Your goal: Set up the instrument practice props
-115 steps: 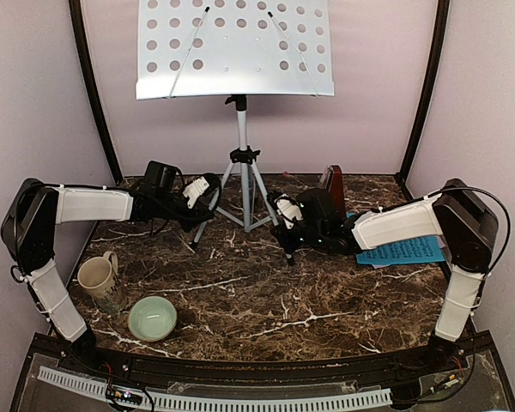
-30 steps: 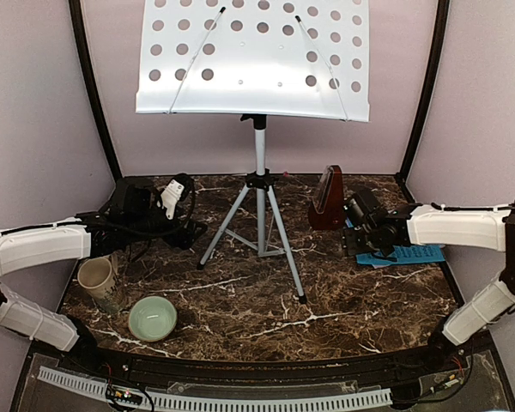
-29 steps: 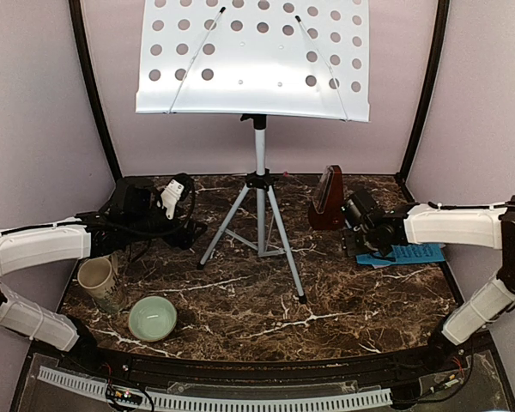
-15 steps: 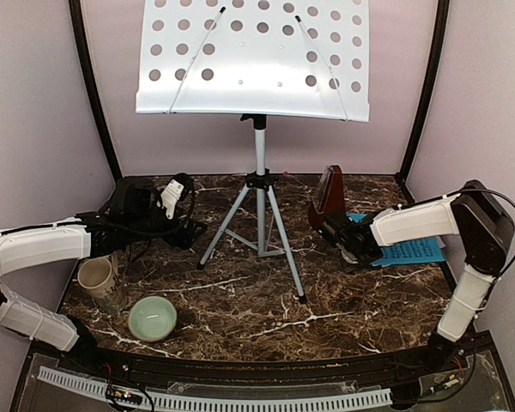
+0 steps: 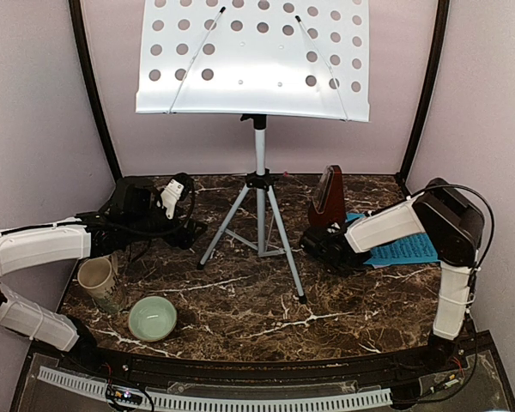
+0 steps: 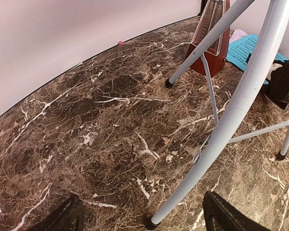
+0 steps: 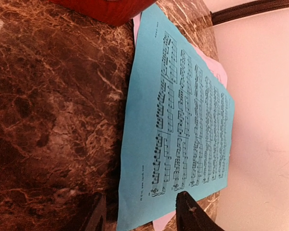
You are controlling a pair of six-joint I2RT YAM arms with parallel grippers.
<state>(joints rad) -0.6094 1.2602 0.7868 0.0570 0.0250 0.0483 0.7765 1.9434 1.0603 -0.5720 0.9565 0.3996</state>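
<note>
1. The silver music stand (image 5: 259,154) is standing upright mid-table on its tripod, and its white desk (image 5: 257,99) is carrying nothing. So I am judging the stand as placed and the pages as the step in hand.
2. The blue page (image 7: 178,125) is lying flat on the marble table (image 7: 48,96) at my right side. Its nearest edge is sitting between the fingers of my right gripper (image 7: 139,219), which are standing apart and clamped on nothing.
3. The pink page (image 7: 220,72) is lying under the blue 1, showing only slivers.
4. The dark-red metronome (image 5: 330,196) is sitting just beside the pages' far corner.
5. My left gripper (image 6: 142,226) is hanging wide apart and empty by 1 tripod foot.
6. I am expecting the next move to call for working 1 fingertip under that thin edge, since paper flat on stone pinches badly and 2 sheets may lift together.
</note>
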